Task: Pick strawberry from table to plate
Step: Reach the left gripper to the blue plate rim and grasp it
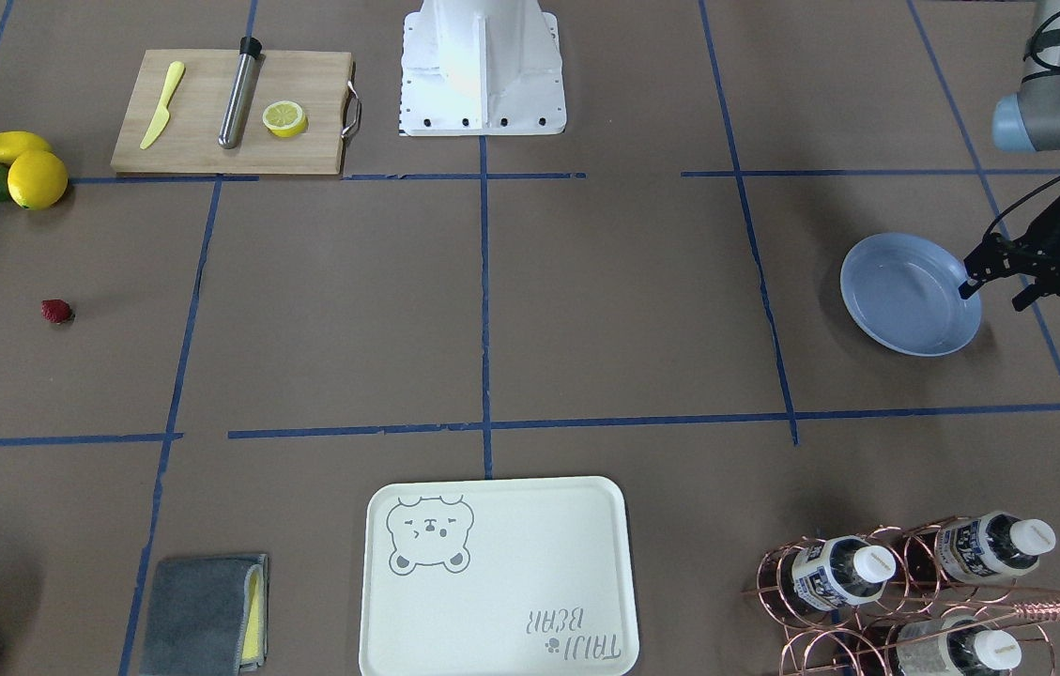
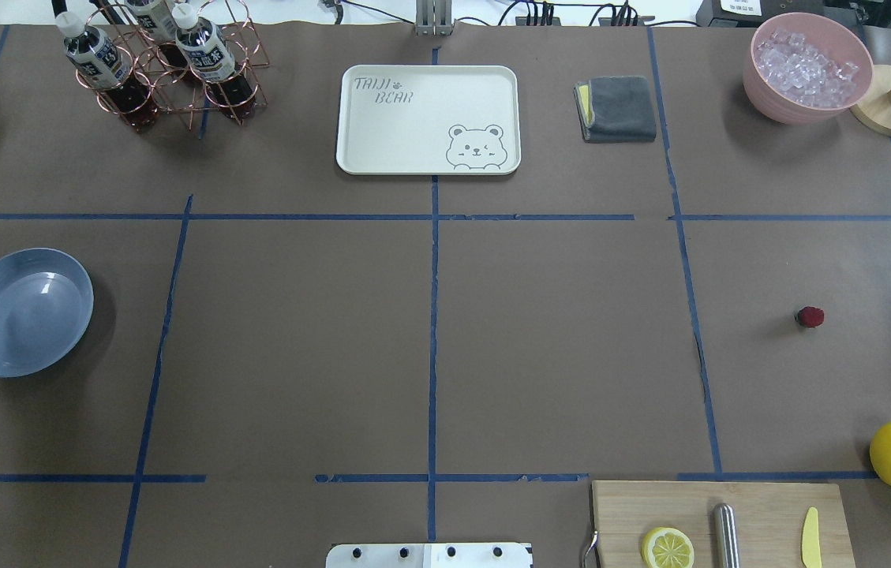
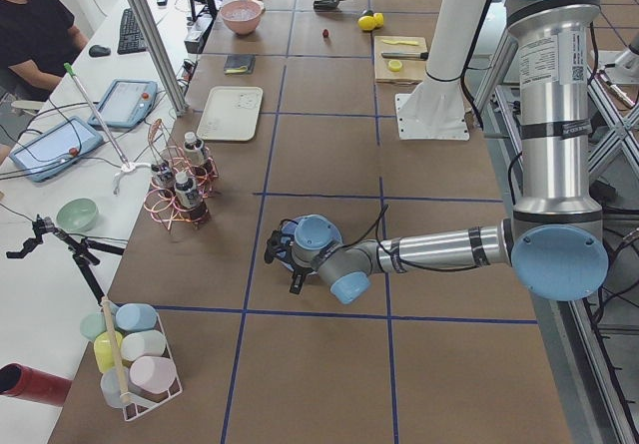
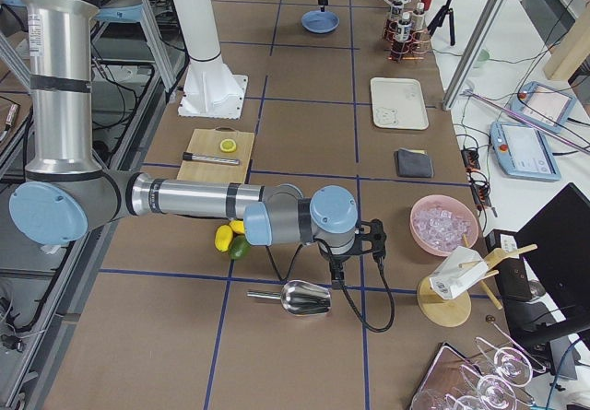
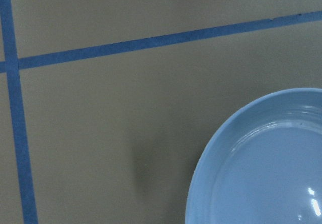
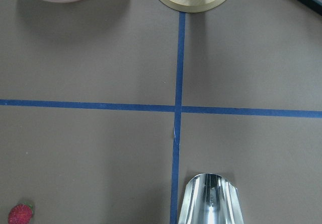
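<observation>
jaws of the left gripper [image 1: 996, 289] looked apart, one black tip at the rim of the round, glossy blue-grey plate [image 1: 905, 300], perhaps to steady it. the right gripper's [image 4: 371, 241] jaws were wide open. the tiny, bumpy dark red strawberry [image 2: 810, 317] lay on the matte brown paper-covered table [image 2: 555, 347], far right of the plate, likely easier for the right arm.

Dark red strawberry [image 2: 810, 317] on brown table [image 2: 555, 355], well apart from glossy blue-grey plate [image 2: 23, 312].
</observation>
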{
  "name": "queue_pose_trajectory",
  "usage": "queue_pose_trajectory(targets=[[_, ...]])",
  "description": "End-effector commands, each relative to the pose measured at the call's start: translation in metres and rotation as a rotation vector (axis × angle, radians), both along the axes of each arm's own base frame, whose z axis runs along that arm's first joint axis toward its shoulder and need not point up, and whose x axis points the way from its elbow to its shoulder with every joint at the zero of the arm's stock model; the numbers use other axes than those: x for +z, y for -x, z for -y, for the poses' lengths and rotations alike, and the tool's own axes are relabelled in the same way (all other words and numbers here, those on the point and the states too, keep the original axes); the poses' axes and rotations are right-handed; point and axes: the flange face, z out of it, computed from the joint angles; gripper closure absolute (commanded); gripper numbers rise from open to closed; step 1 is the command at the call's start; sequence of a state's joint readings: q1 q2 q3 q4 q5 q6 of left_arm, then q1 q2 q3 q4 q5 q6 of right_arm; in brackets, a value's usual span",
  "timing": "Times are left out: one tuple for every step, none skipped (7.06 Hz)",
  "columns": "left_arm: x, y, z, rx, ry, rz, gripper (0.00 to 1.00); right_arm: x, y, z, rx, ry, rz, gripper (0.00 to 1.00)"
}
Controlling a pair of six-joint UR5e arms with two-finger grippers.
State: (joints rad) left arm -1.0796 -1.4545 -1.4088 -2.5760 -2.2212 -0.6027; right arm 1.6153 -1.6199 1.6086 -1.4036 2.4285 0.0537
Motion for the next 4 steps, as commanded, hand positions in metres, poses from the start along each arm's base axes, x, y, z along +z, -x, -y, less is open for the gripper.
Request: queue_pose_trajectory(targets=[[0.0032, -0.0079, -0.0007, 0.014, 0.004, 0.005, 0.40, -0.0003, 0.0000, 0.0001, 0.000, -0.001, 0.000, 0.00], [0.0013, -0.0111, 0.0021, 0.017, 0.000, 0.003, 0.45, -0.0003, 0.0000, 0.0001, 0.000, -0.001, 0.000, 0.00], [0.0022, -0.0137, 0.0010, 0.024, 0.003, 0.004, 0.56, -0.0010, 0.0000, 0.0001, 0.000, -0.002, 0.000, 0.00], [0.0023, -0.0137, 0.0010, 0.025, 0.002, 0.004, 0.76, -0.0016, 0.0000, 0.0008, 0.000, -0.002, 0.000, 0.00]])
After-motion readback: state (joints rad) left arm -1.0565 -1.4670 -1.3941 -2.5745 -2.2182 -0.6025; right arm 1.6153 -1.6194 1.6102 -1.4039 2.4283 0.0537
